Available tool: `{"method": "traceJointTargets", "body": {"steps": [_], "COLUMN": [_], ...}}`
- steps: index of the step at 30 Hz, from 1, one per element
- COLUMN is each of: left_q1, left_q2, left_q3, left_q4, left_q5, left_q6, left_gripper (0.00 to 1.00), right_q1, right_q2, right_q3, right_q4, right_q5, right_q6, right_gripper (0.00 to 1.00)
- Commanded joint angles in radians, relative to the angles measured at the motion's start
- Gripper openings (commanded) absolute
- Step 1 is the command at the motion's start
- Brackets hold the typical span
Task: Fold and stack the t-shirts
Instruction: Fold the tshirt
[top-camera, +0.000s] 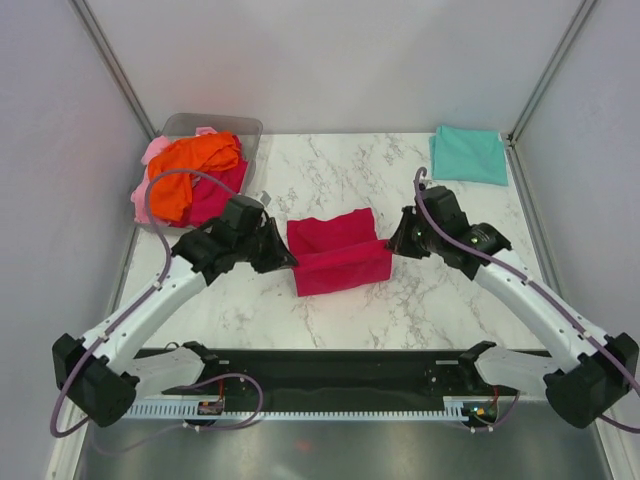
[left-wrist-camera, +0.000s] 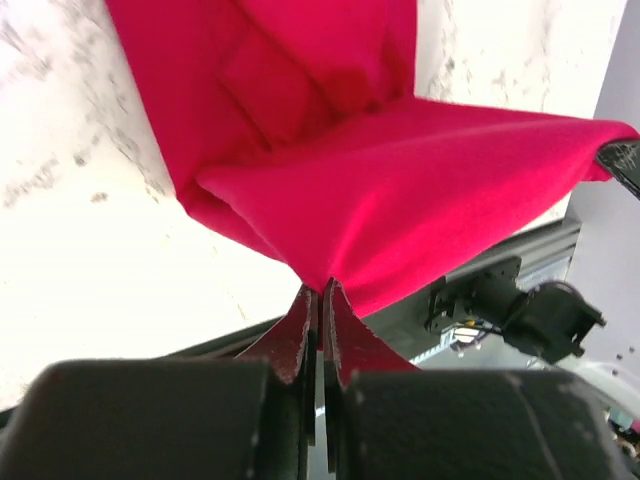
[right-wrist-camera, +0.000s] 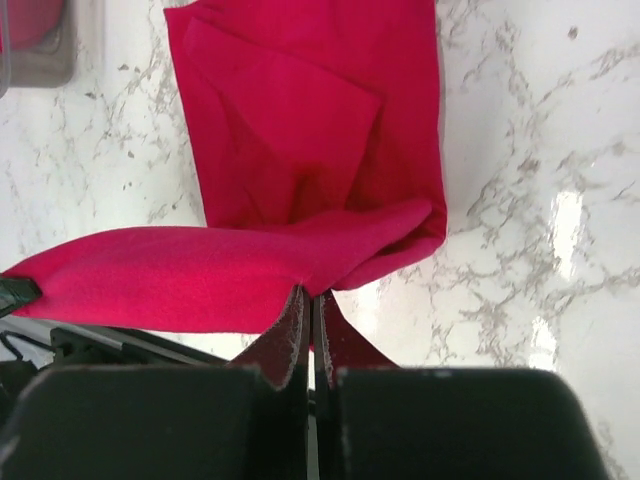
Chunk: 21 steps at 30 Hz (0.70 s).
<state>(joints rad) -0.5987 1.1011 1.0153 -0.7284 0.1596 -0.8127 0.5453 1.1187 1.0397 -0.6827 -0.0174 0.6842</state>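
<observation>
Marble table (top-camera: 330, 170) | left hand (left-wrist-camera: 322, 292), right hand (right-wrist-camera: 308, 298) both pinching crimson t-shirt (top-camera: 340, 262) edge | fold's underside hidden

Marble table (top-camera: 330, 170): crimson t-shirt (top-camera: 338, 255), teal t-shirt (top-camera: 470, 155), clear bin (top-camera: 215, 123).

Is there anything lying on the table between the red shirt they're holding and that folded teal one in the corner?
Nothing visible does. Bare marble table lies between the crimson t-shirt and the folded teal t-shirt. Only the right gripper, shut on the crimson shirt's edge, is near that stretch.
</observation>
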Motion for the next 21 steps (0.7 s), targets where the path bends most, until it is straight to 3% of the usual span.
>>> {"method": "traceJointTargets", "body": {"steps": [1, 21], "left_q1": [0.085, 0.273], "left_q2": [0.063, 0.558], "left_q3": [0.081, 0.321], "left_q4": [0.009, 0.093], "left_q5": [0.03, 0.149], "left_q6": [0.119, 0.251], "left_gripper": [0.02, 0.02], "right_q1": [-0.057, -0.197], "right_q2": [0.082, 0.607], "right_q3": [0.083, 0.362], "right_q4": [0.046, 0.175], "right_q5": [0.02, -0.138], "right_q6": [-0.09, -0.198], "right_gripper": [0.0, 0.0]}}
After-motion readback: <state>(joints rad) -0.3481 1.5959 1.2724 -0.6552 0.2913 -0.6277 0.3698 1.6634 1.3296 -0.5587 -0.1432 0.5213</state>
